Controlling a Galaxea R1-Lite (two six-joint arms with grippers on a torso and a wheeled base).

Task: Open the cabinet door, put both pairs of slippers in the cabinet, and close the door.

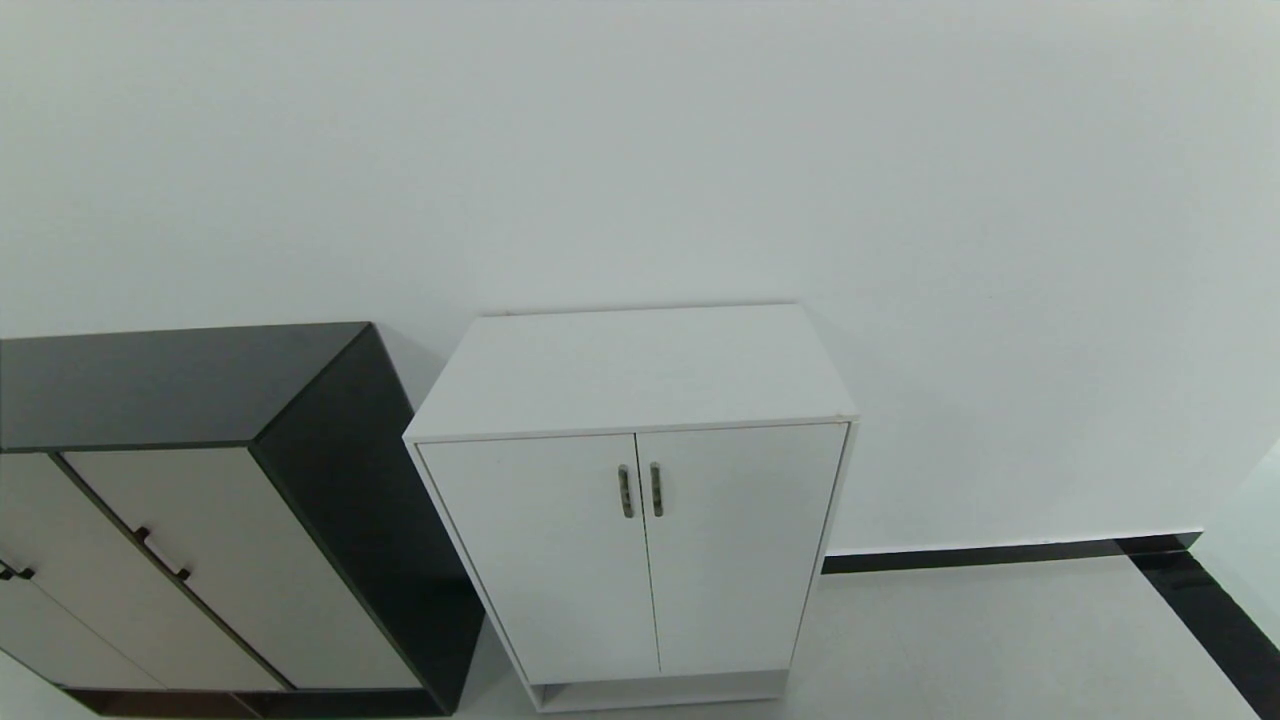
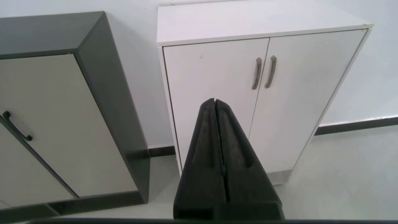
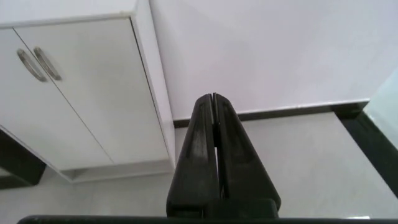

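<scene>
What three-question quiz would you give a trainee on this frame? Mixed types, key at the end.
1. True or false: both doors of the white cabinet are shut.
2. Pick one. The left gripper is: A) open; B) shut on a slipper; C) shut, holding nothing.
3. Fill in: in the head view, the black cabinet stands on the white cabinet's ____ side.
Key: 1 true; 2 C; 3 left.
</scene>
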